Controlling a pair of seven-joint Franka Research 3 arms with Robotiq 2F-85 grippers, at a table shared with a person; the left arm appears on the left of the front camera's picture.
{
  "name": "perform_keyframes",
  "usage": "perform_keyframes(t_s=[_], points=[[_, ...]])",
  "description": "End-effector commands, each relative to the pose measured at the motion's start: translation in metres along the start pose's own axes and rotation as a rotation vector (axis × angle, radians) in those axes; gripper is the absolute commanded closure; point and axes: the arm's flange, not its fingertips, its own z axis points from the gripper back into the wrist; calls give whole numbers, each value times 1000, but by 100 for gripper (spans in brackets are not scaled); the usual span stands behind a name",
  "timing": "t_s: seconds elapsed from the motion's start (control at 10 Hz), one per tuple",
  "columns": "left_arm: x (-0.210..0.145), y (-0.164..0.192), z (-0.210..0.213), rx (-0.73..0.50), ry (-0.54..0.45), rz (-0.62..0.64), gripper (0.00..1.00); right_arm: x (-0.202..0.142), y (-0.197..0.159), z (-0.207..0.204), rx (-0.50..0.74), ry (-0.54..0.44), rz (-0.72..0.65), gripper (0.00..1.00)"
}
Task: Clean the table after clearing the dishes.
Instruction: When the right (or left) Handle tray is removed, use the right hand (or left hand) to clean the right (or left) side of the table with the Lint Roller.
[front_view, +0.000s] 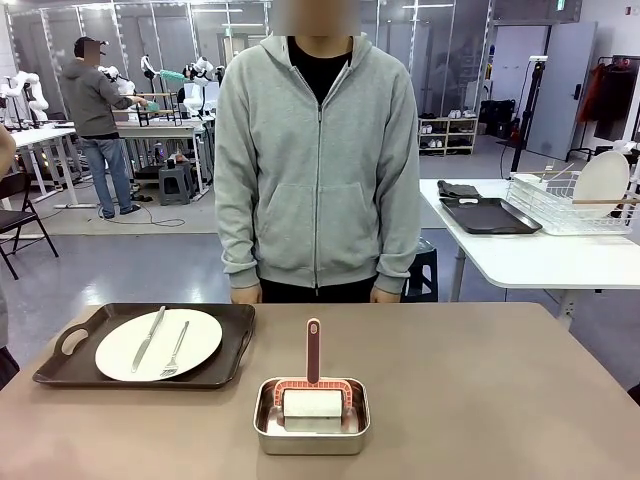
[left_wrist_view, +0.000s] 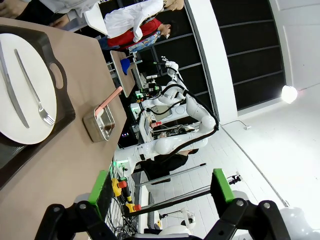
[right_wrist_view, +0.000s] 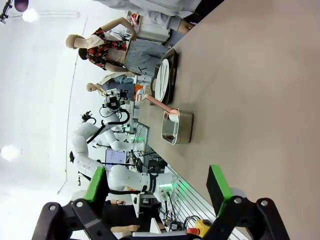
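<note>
The tan-brown table (front_view: 480, 380) holds one of the dishes at its left: a white plate (front_view: 205, 335) with a steel knife (front_view: 149, 338) and fork (front_view: 175, 350) on a dark brown tray (front_view: 120, 312). The left wrist view looks along the table (left_wrist_view: 75, 155) past the same plate (left_wrist_view: 44, 80) and tray (left_wrist_view: 65, 107). My left gripper (left_wrist_view: 160, 190) is open and empty, well short of the tray. In the right wrist view the plate (right_wrist_view: 164, 80) lies far off. My right gripper (right_wrist_view: 156, 184) is also open and empty, above the table's (right_wrist_view: 260, 100) edge.
A small steel pan (front_view: 312, 430) with a pink-handled white roller (front_view: 313, 395) sits at the front middle. A person in a grey hoodie (front_view: 318, 170) stands at the far edge. A white table (front_view: 540, 260) at back right carries a dark tray and a dish rack.
</note>
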Motion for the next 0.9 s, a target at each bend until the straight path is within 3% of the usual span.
perform_keyframes(t_s=[0.0, 0.8], points=[[-5, -4, -1, 10, -6, -16, 0, 0, 1, 1, 3, 0, -1, 0], [-5, -4, -1, 10, -6, -16, 0, 0, 1, 1, 3, 0, -1, 0]])
